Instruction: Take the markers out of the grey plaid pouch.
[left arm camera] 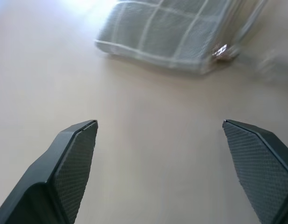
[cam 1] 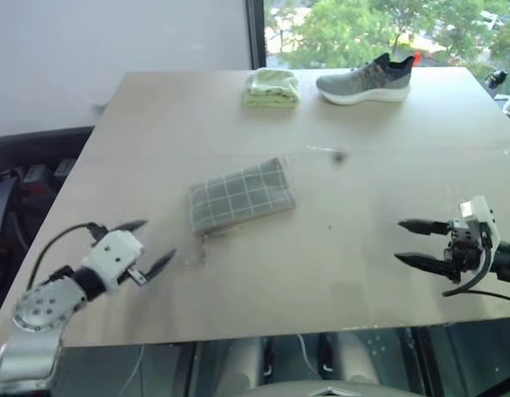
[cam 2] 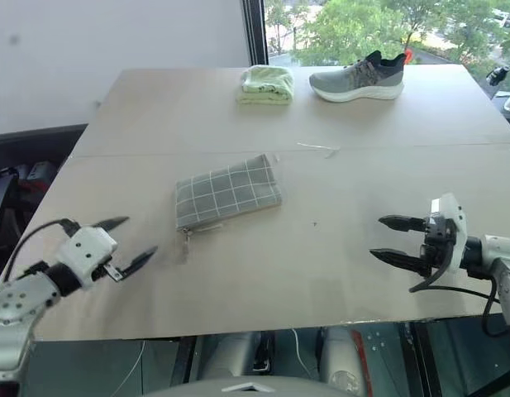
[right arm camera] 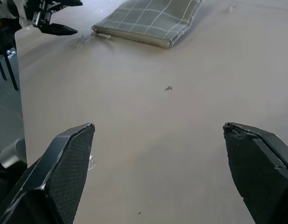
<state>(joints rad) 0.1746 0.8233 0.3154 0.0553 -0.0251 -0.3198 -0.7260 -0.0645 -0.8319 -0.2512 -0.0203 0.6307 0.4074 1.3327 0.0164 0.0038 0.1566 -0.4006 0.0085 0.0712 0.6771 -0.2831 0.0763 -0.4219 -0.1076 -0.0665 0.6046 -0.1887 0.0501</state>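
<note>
The grey plaid pouch (cam 1: 240,196) lies flat near the table's middle, zipper edge toward me, its metal zipper pull (left arm camera: 220,50) at the near left corner. The markers are hidden. My left gripper (cam 1: 152,243) hovers open over the table's near left part, pointing toward the pouch and a short way from it. At the near right my right gripper (cam 1: 410,241) is open too, pointing left across bare tabletop, well apart from the pouch (right arm camera: 148,21). Neither holds anything.
A folded light green cloth (cam 1: 271,87) and a grey sneaker (cam 1: 366,80) sit at the table's far edge (cam 1: 197,73) by the window. A small dark speck (cam 1: 339,155) lies right of the pouch. Dark gear (cam 1: 23,186) stands off the table's left side.
</note>
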